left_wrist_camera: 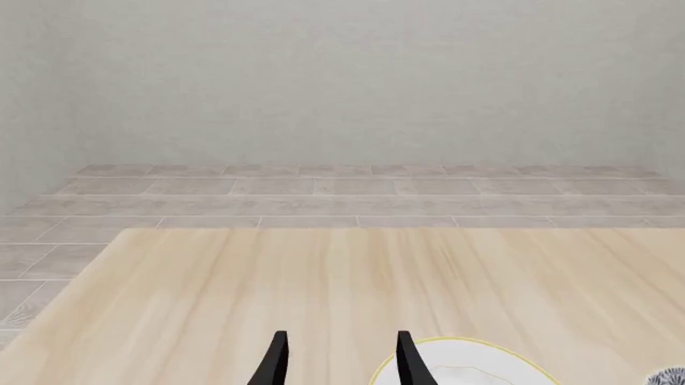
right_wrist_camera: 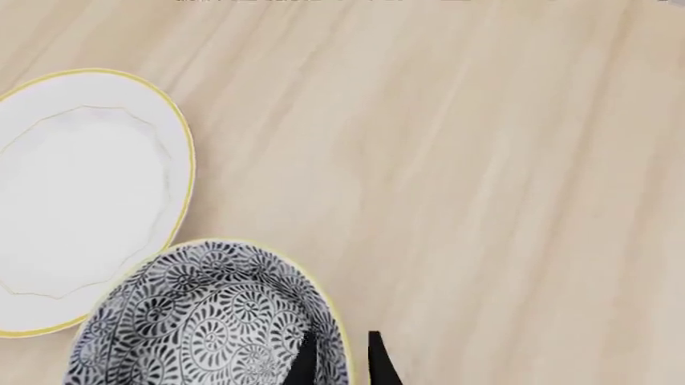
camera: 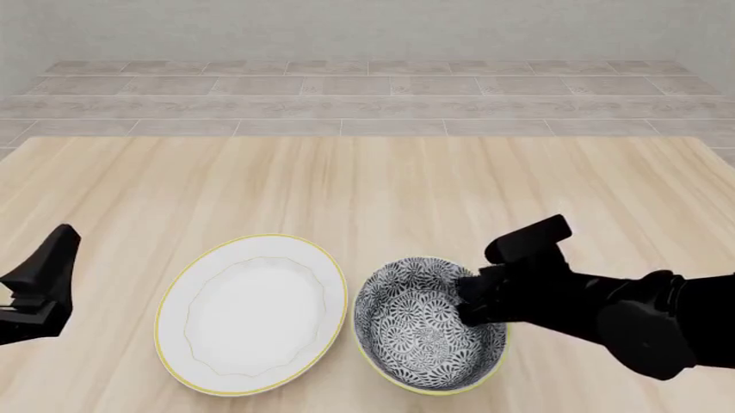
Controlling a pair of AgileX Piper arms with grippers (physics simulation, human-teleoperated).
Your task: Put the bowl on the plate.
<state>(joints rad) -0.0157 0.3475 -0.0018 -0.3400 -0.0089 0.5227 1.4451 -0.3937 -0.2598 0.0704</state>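
Note:
The bowl [camera: 425, 327], dark grey-and-white floral with a yellow rim, stands on the table just right of the plate [camera: 253, 311]; their rims nearly touch. The plate is plain white with a thin yellow rim. My right gripper [camera: 471, 297] sits at the bowl's right rim. In the right wrist view its gripper [right_wrist_camera: 340, 362] straddles the bowl [right_wrist_camera: 204, 321]: one finger inside the wall, one outside, not yet shut on the rim. The plate [right_wrist_camera: 75, 192] lies beyond. My left gripper [camera: 40, 284] hovers open at the table's left side, away from the plate [left_wrist_camera: 471, 365].
The light wooden table [camera: 379, 189] runs back to a tiled floor and a pale wall. A sliver of the bowl [left_wrist_camera: 669, 377] shows at the left wrist view's corner. Nothing else stands on the table.

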